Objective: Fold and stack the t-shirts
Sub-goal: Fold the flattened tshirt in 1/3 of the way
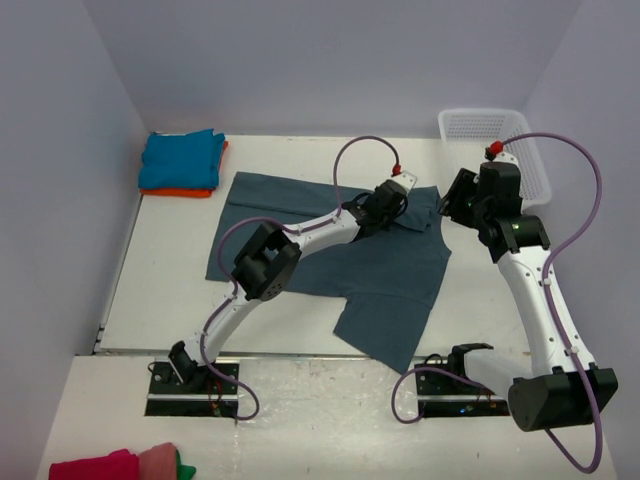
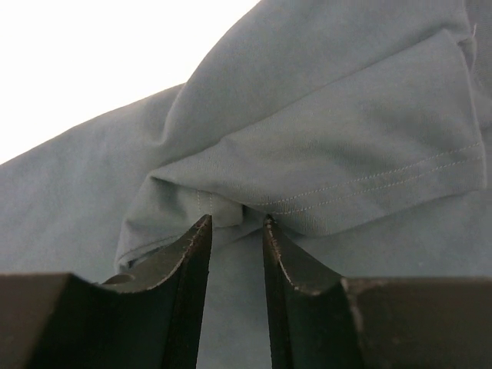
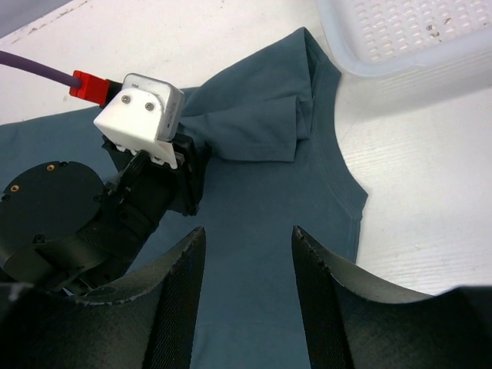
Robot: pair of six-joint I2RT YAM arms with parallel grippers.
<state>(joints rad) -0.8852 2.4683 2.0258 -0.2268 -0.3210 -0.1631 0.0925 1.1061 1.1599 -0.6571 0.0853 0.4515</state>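
— On the white table (image 1: 170,290), the slate-blue t-shirt (image 1: 390,290) is lying spread out, with one sleeve (image 3: 254,127) folded in over its body. What is the left gripper (image 2: 237,221) doing?
— It is resting its tips at the sleeve's fold, jaws narrowly parted, with no cloth showing between them. The right gripper (image 3: 247,231) is hovering over the shirt near the neckline, jaws apart and empty.
— How should this fold be going?
— I am judging that each side wants pinching at its edge, lifting low and laying over evenly, so the tucked sleeve is not dragging loose.
— And the room?
— Pale walls (image 1: 330,60) are closing in three sides. At the far left, the turquoise t-shirt (image 1: 180,160) is sitting folded on the orange t-shirt (image 1: 185,192). A white basket (image 1: 470,125) is standing far right.
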